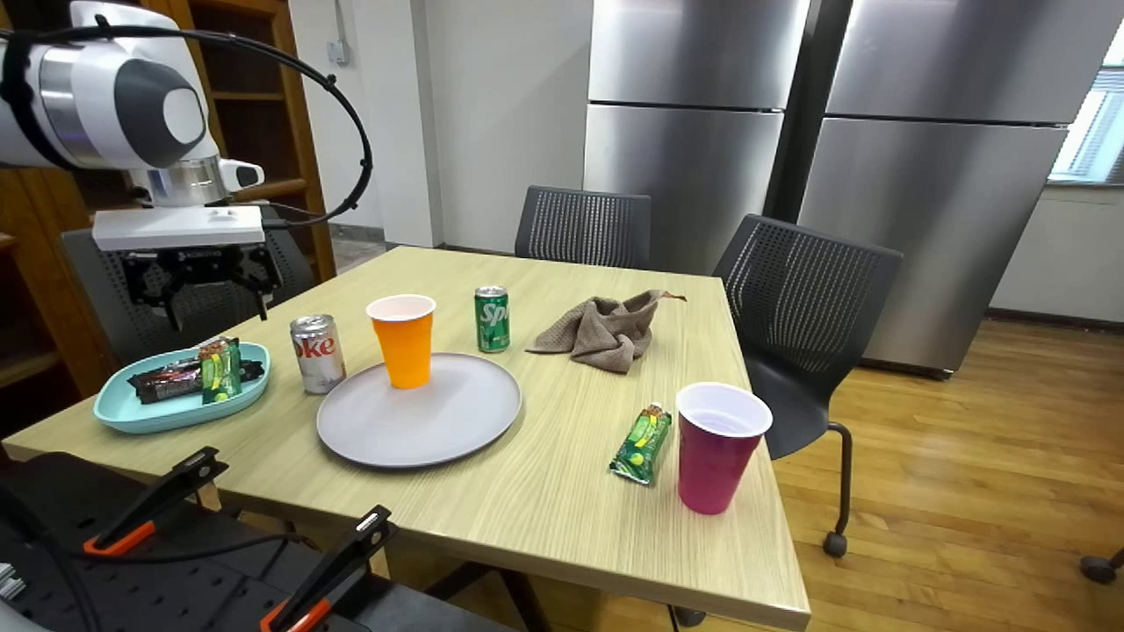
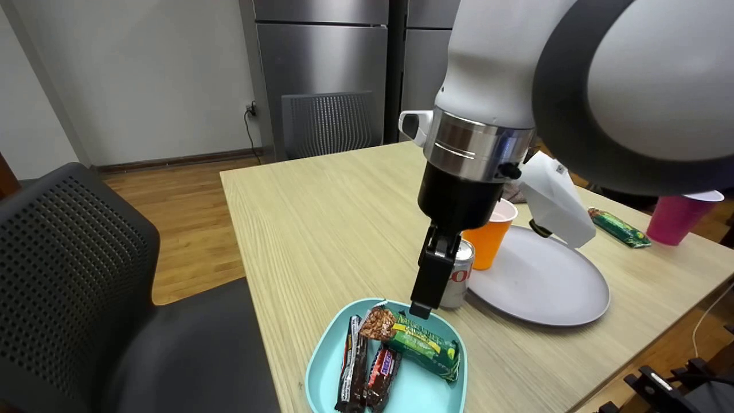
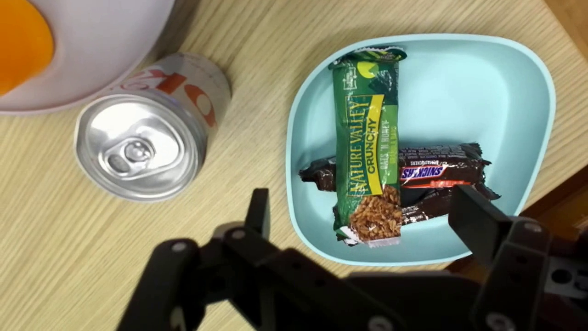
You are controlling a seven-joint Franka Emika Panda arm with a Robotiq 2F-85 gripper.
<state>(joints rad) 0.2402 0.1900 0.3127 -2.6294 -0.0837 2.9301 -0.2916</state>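
My gripper [image 3: 362, 207] stands open above a light blue tray [image 3: 473, 87], with nothing held between its fingers. In the tray a green Nature Valley bar [image 3: 367, 133] lies across two dark-wrapped bars, one of them a Snickers [image 3: 436, 168]. The green bar covers part of both. In an exterior view the same tray [image 1: 176, 421] sits at the table's corner below the gripper [image 1: 219, 316]. From another angle a black fingertip [image 2: 421, 310] appears just over the green bar [image 2: 421, 344]; contact cannot be made out. A silver Diet Coke can [image 3: 142, 147] stands upright beside the tray.
An orange cup [image 1: 407, 351] stands on a grey plate [image 1: 465, 421] beside the Coke can. Farther along are a Sprite can [image 1: 492, 320], a brown cloth [image 1: 601, 333], another green bar [image 1: 643, 443] and a magenta cup [image 1: 716, 465]. Chairs surround the table.
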